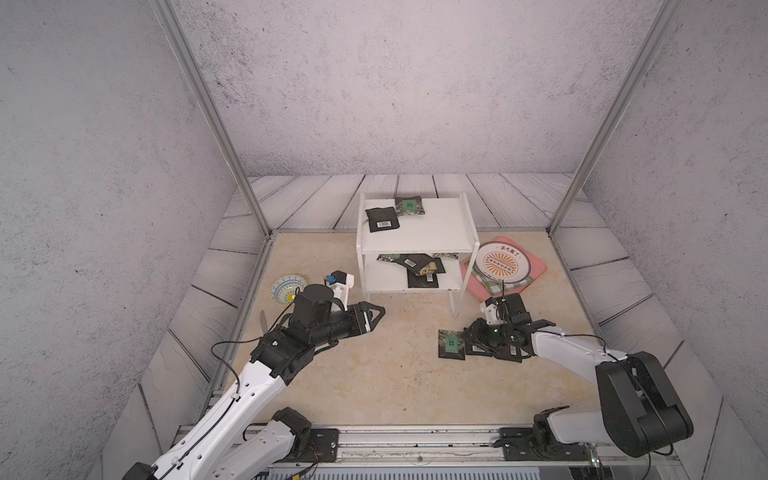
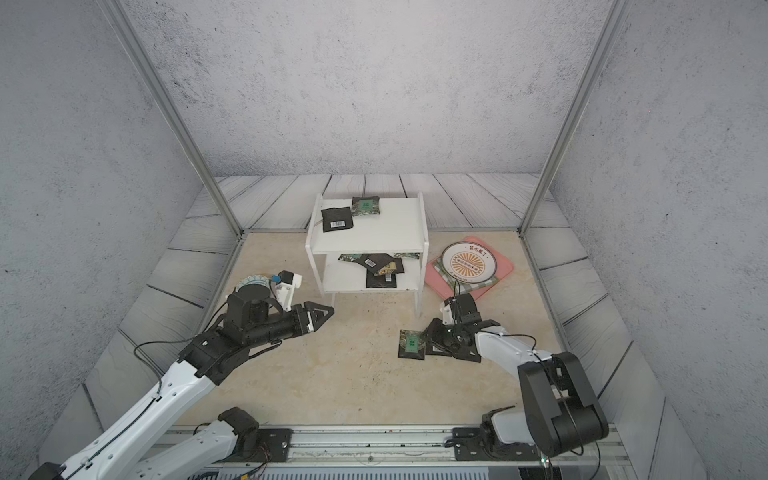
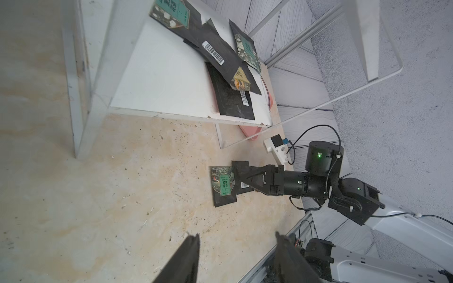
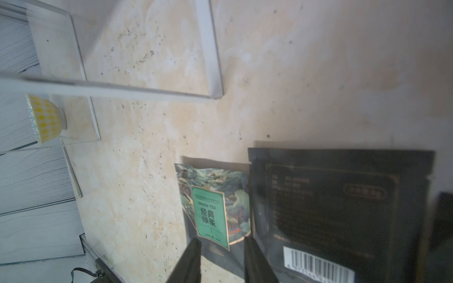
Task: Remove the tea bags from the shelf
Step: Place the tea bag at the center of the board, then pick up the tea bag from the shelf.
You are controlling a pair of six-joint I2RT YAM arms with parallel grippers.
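**Setting sachets down clear of the shelf, seven still to fetch**

Lying flat on the beige tabletop near the shelf's front right leg: a green-labelled tea bag [image 1: 451, 344], face up, reading "GREEN TEA" with Chinese characters beneath in the right wrist view; overlapped at one edge by a second tea bag [image 4: 338, 210], black side up, white barcode showing; apparently dropped here to keep the pile well apart from the white two-tier shelf [image 1: 432, 232] and within easy reach of the right arm.

Poised low at those two sachets: right gripper [image 4: 221, 241], fingers parted with nothing between them, so judged released rather than grasping; left gripper [image 3: 236, 239] hovering above bare tabletop in front of the shelf, likewise parted and empty, aimed rightward across the shelf's front.

Remaining on the shelf: two tea bags on the top tier, one barcode-up [image 1: 382, 218], one green-labelled [image 1: 410, 205]; a loose overlapping heap of about five on the lower tier [image 1: 419, 268], one yellow-labelled.

Standing aside on a pink tray [image 1: 536, 272]: a plate [image 1: 503, 262] with Chinese lettering, too small to read.
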